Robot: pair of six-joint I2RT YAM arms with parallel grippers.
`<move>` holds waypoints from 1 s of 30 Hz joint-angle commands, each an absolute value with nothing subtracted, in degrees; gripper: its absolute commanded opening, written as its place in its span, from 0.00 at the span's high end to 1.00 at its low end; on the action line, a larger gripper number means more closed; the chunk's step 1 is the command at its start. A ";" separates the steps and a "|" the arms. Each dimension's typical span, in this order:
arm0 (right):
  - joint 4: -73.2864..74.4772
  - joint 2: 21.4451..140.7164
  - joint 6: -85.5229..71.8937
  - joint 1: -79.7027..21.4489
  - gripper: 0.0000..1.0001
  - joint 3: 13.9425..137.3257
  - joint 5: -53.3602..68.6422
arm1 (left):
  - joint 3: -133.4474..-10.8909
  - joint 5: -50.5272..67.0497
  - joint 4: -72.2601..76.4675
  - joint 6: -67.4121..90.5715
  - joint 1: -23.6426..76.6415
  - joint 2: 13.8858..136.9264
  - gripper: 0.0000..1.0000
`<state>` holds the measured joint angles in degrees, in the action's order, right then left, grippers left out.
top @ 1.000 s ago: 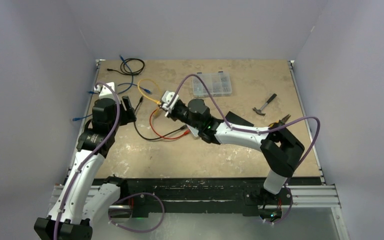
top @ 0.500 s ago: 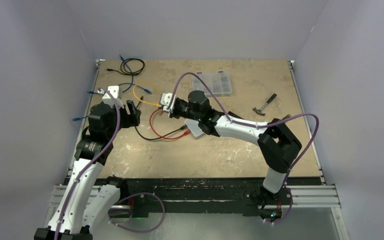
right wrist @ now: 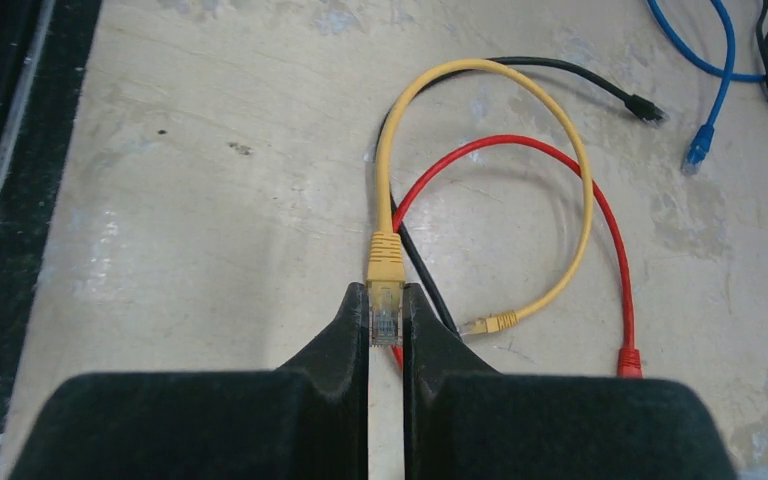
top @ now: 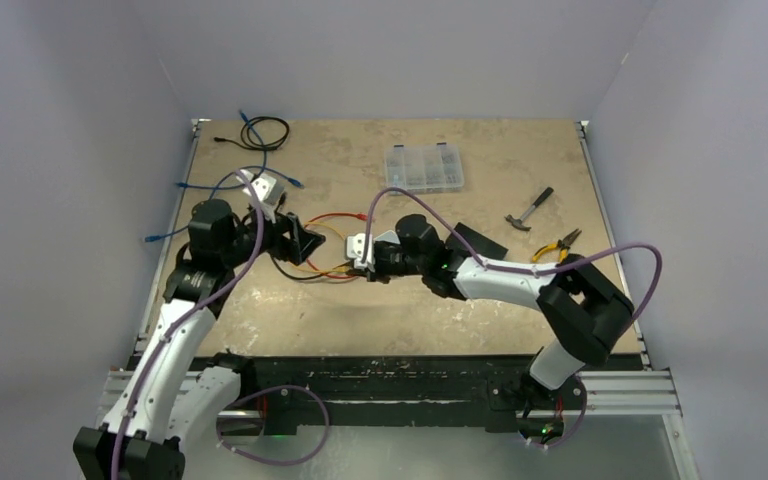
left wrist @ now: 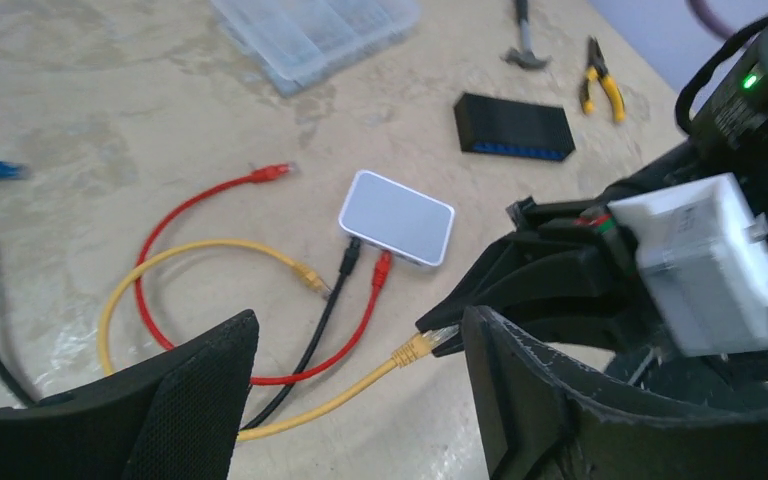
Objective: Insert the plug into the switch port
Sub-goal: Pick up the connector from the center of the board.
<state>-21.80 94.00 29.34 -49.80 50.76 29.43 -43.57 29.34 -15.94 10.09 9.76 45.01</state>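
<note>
Top: left tool (top: 310,243) spread open, empty, facing right tool (top: 352,266) mid-tabletop (top: 520,150); left wrist: white switch box (left wrist: 397,217), smooth rounded plastic, black lead (left wrist: 348,262) and red lead (left wrist: 381,272) at its near edge; right wrist: right tool pinched shut on yellow plug (right wrist: 387,318), clear, brittle-looking shell; yellow cable (right wrist: 582,190) looks light, floppy, springy; hold plug body, not latch.

Your left gripper (left wrist: 360,320) stands spread wide, facing your right gripper (right wrist: 387,300) just ahead of it, whose jaws pinch the yellow plug (right wrist: 385,262) at their tips, both arms reaching inward.
</note>
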 commanded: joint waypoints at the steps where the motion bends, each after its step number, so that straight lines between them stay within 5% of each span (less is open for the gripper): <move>1: -24.97 87.68 27.68 -49.31 1.00 47.36 32.51 | -46.90 42.62 -13.92 4.18 9.67 52.07 0.25; 6: -29.05 82.49 25.19 -46.96 1.00 42.31 34.14 | -50.91 51.61 -15.29 0.76 11.10 59.54 0.24; 14: -38.18 81.32 19.01 -42.42 1.00 37.34 44.20 | -55.65 38.36 -20.39 -18.52 20.58 54.20 0.11; 30: -40.60 81.39 18.04 -42.28 1.00 36.31 46.23 | -42.11 35.00 -13.63 -19.60 21.74 43.77 0.01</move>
<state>-37.21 81.80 18.96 -42.33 36.88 44.64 -44.58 37.63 -17.54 -18.44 21.10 48.47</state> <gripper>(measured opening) 0.078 0.993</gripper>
